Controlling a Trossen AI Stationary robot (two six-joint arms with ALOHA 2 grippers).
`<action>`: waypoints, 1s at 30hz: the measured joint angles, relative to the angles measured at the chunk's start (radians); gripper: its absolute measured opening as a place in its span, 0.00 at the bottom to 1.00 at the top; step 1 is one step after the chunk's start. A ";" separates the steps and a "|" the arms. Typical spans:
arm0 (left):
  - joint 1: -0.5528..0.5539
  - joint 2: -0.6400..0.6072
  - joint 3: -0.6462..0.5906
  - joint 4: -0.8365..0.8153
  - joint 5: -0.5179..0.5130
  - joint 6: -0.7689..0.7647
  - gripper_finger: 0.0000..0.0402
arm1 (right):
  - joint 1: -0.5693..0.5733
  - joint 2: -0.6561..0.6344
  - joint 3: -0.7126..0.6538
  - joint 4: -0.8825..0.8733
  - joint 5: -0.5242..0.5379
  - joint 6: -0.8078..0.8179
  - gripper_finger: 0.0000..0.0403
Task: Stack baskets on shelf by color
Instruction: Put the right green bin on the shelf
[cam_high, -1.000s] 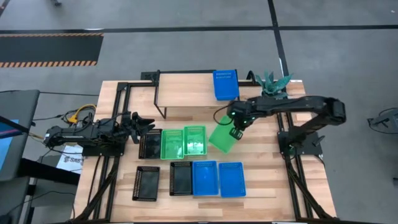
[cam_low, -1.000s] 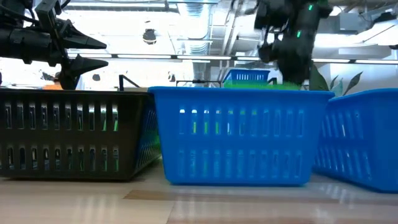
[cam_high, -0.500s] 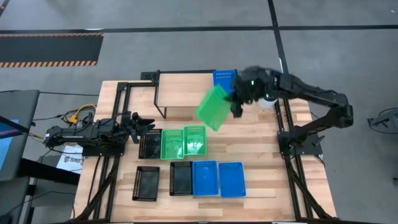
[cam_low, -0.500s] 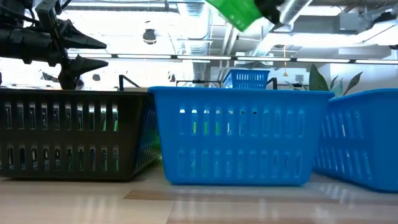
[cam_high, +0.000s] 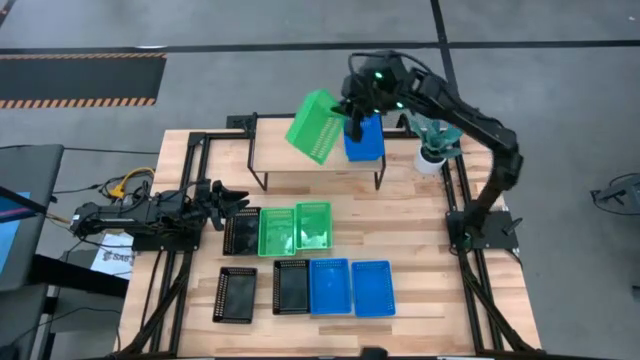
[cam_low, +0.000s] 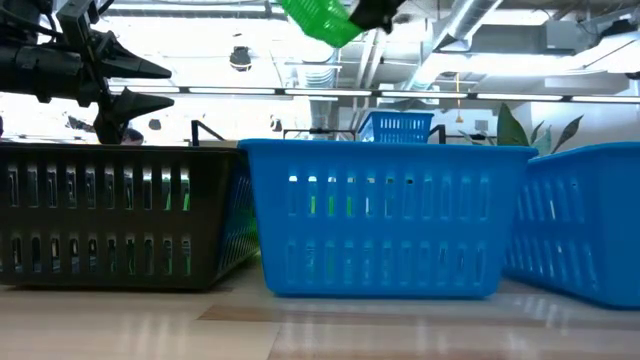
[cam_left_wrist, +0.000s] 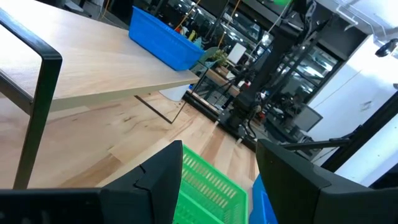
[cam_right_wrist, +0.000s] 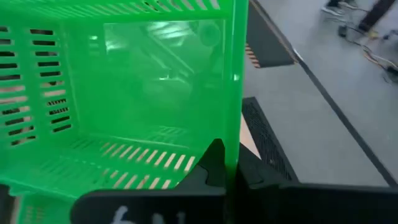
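Note:
My right gripper (cam_high: 352, 120) is shut on a bright green basket (cam_high: 318, 127), which it holds tilted in the air over the shelf (cam_high: 300, 158); the low view shows this green basket (cam_low: 320, 18) high up. One blue basket (cam_high: 363, 140) stands on the shelf's right end. On the table lie two green baskets (cam_high: 296, 228), three black ones (cam_high: 241, 231) and two blue ones (cam_high: 350, 287). My left gripper (cam_high: 225, 197) waits open at the table's left side, next to the black basket. My right gripper pinches one side wall (cam_right_wrist: 231, 134) of the green basket, with one finger (cam_right_wrist: 210, 165) inside the basket and the other (cam_right_wrist: 252, 173) outside. The basket is lifted clear and hangs tilted, with its perforated side and bottom turned toward the camera above.
A small potted plant (cam_high: 437, 142) stands by the shelf's right end, near the table's far right corner. Bare shelf top lies to the left of the blue basket. Black frame rails (cam_high: 185, 200) run along both table sides.
My right gripper has risen from low over the table, right of the two green baskets, and swung toward the far edge and to the left. It has carried the green basket up over the shelf, lifted clear and tipped over.

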 joint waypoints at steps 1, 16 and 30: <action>0.000 0.000 0.000 0.000 0.000 0.000 0.48 | -0.011 0.026 0.022 -0.005 -0.019 -0.019 0.02; 0.000 0.000 0.000 0.000 -0.003 0.032 0.48 | -0.122 0.320 0.189 -0.170 -0.187 -0.250 0.03; 0.000 0.000 0.000 0.000 -0.008 0.032 0.48 | -0.166 0.368 0.205 -0.229 -0.183 -0.317 0.09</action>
